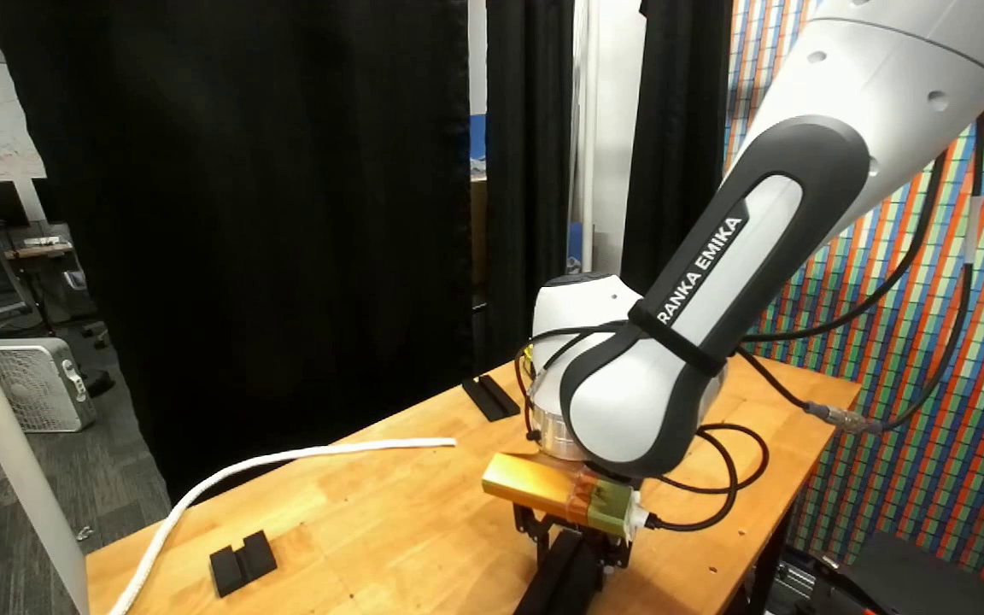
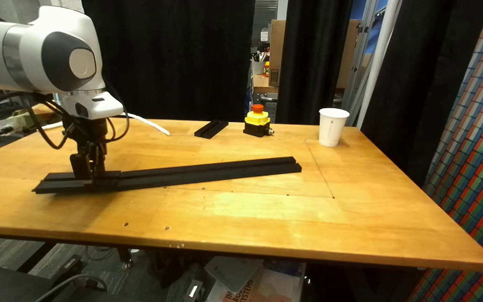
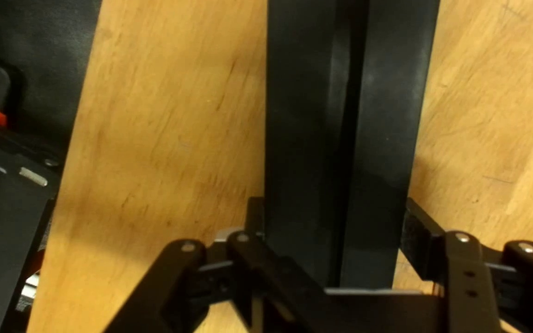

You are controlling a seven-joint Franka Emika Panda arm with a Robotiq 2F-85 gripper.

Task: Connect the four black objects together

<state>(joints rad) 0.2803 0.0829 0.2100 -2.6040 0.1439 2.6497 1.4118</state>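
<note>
1 black bar (image 3: 306, 185) — clamped between the gripper's (image 3: 334, 219) 2 fingers (image 3: 423, 247).

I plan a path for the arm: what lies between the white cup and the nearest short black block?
A red-topped yellow button box, in an exterior view.

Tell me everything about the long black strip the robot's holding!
The black strip is dull, straight-edged and maybe plastic, with a groove along its length. Its longer part lies on the wooden table. A seam shows near the gripper, so it looks like more than one piece; I can't tell whether they lock. The gripper holds the shorter part by its two sides.
</note>
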